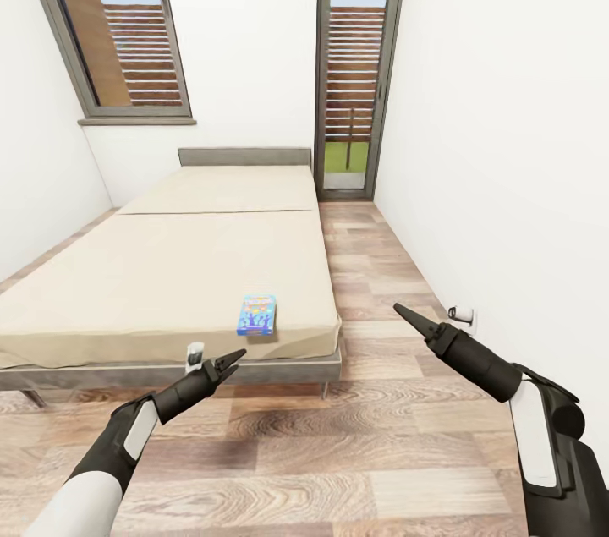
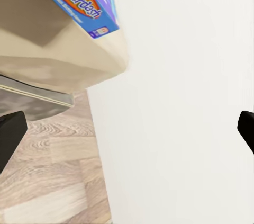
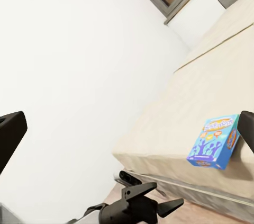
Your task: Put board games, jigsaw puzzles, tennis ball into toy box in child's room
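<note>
only one board game, the blue balderdash box [image 1: 257,315], lies on the bed [image 1: 152,283] near its foot corner, just beyond the left gripper [image 1: 230,363], whose fingers are spread and empty. right gripper [image 1: 404,315] off to the side, cannot tell its opening. nothing held; judged early. wood-plank floor [image 1: 338,452], white walls.

1. The bed [image 1: 169,283] mattress is seen as matt beige cloth, smooth; its frame is finished in flat grey.
2. The floor [image 1: 338,452] is laid in wood planks with visible grain and a slight sheen.
3. The board game [image 1: 257,315] is presented as printed card, blue, faintly glossy.
4. The left end effector [image 1: 230,363] and right end effector [image 1: 404,315] are finished in matt black plastic.
5. The walls [image 1: 499,139] are rendered plain matt white.
</note>
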